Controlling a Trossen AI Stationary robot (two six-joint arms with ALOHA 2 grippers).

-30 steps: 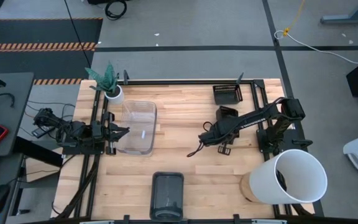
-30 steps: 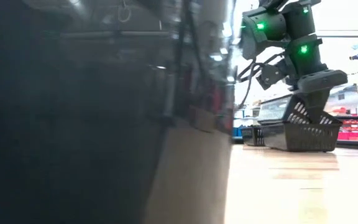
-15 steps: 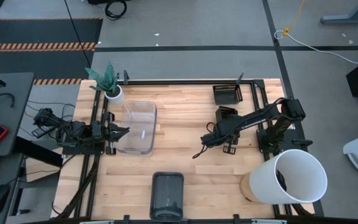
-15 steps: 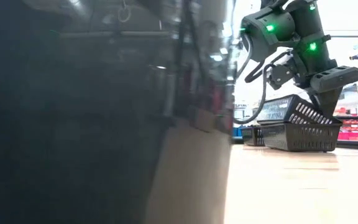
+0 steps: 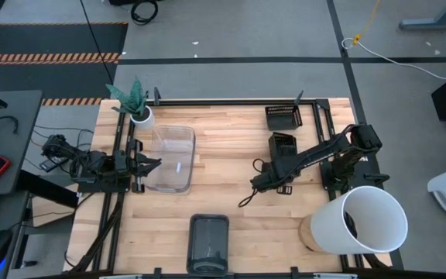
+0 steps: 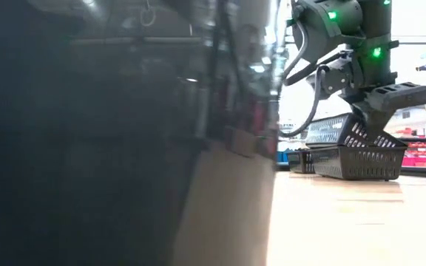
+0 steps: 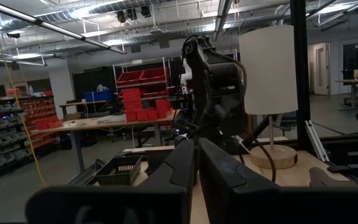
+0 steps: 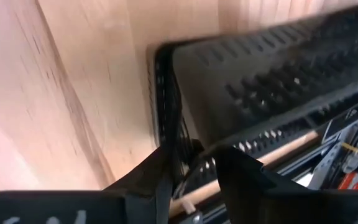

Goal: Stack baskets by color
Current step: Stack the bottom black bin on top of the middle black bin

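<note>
A grey concrete floor [image 5: 231,39] surrounds the wooden table [image 5: 231,194], crossed by dark tape lines and a yellow-and-black hazard strip [image 5: 49,57] beyond the table's far left corner. A yellow cable [image 5: 362,31] trails across the floor past the far right corner. A dark desk [image 5: 6,139] stands off the table's left edge. Beyond the table, the left wrist view shows a workshop with red storage bins [image 7: 145,102] on shelving, a workbench [image 7: 104,124], and ceiling strip lights [image 7: 92,11].
</note>
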